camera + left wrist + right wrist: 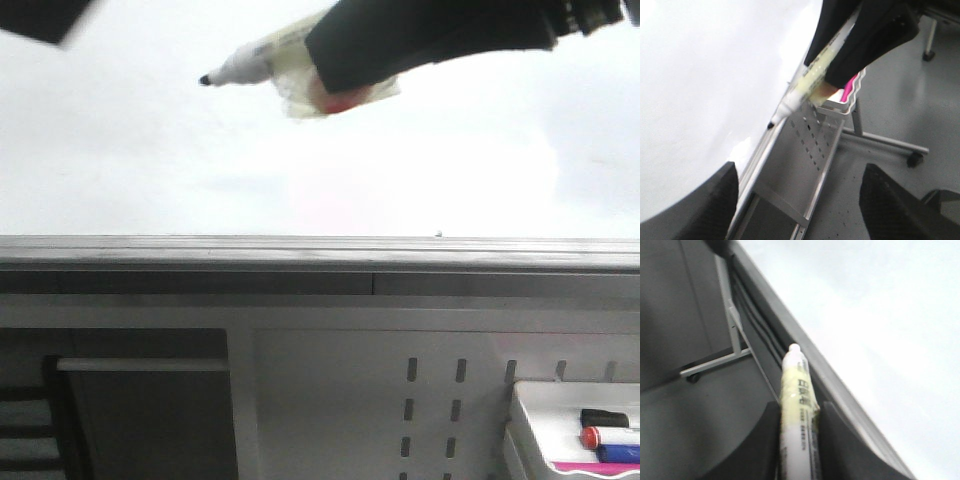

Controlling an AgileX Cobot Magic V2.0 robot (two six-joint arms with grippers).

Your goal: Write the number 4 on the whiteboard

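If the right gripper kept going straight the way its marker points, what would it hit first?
Probably the whiteboard. The right gripper holds the marker with its black tip leading toward the white surface. No other object shows ahead of the tip, but how far it is from the board is unclear.

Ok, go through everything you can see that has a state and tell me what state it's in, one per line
Whiteboard: blank, no strokes visible yet.
Marker: uncapped, black tip exposed, pointing at the board; contact cannot be told.
Right hand: shut on the marker.
Left hand: open, holding nothing.
Spare markers: capped, lying in the white tray.
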